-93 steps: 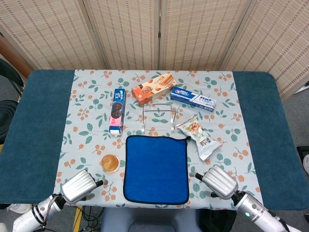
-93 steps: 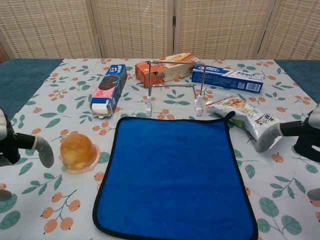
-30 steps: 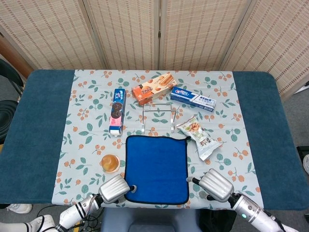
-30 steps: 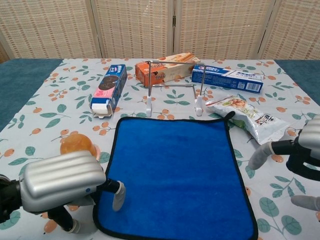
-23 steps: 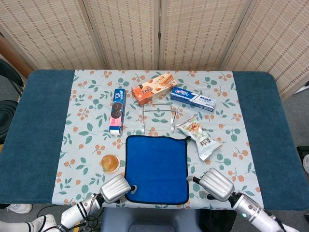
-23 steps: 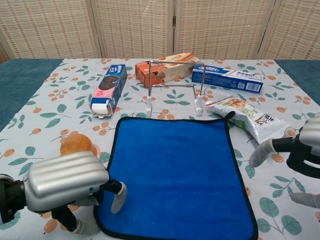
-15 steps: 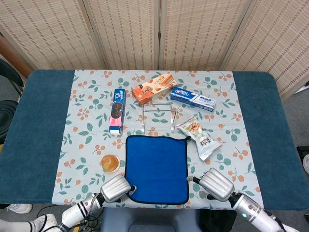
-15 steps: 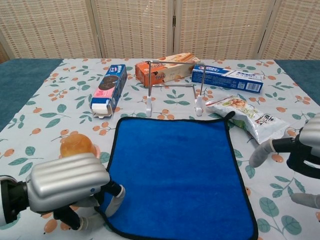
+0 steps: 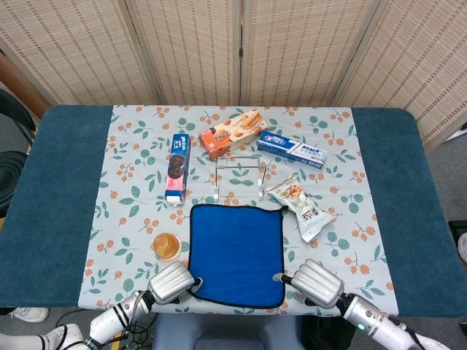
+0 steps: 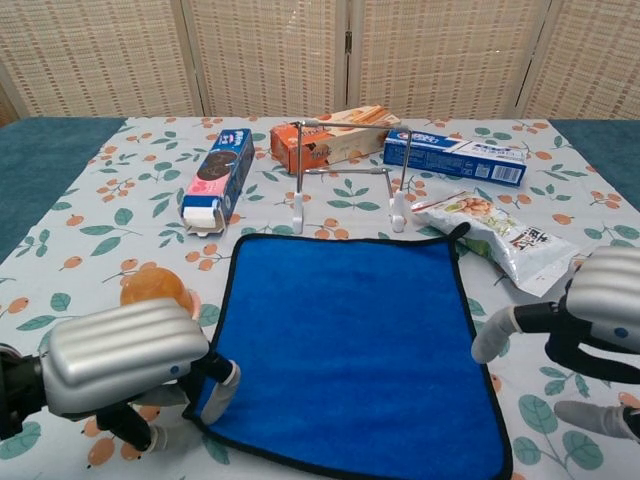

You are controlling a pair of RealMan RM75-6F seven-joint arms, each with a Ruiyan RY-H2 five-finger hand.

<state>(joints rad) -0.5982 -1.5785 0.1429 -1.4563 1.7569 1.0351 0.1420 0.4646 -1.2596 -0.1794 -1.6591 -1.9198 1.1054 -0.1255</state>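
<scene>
A blue cloth [image 9: 237, 251] with a black edge lies flat on the flowered tablecloth near the front edge. My left hand [image 9: 171, 282] is at its near left corner. In the chest view the left hand [image 10: 125, 370] pinches that corner of the cloth [image 10: 350, 345], which is drawn slightly inward. My right hand [image 9: 315, 283] sits by the near right corner. In the chest view the right hand [image 10: 600, 300] has its fingers [image 10: 490, 340] apart, one reaching to the cloth's right edge, holding nothing.
An orange jelly cup [image 9: 166, 246] stands just left of the cloth. Behind it are a wire rack [image 9: 239, 175], a snack bag [image 9: 300, 206], a blue cookie box [image 9: 177, 168], an orange biscuit box [image 9: 233, 133] and a toothpaste box [image 9: 292, 149].
My left hand closed its fingers on the cloth's near left corner. My right hand slid left toward the cloth's right edge.
</scene>
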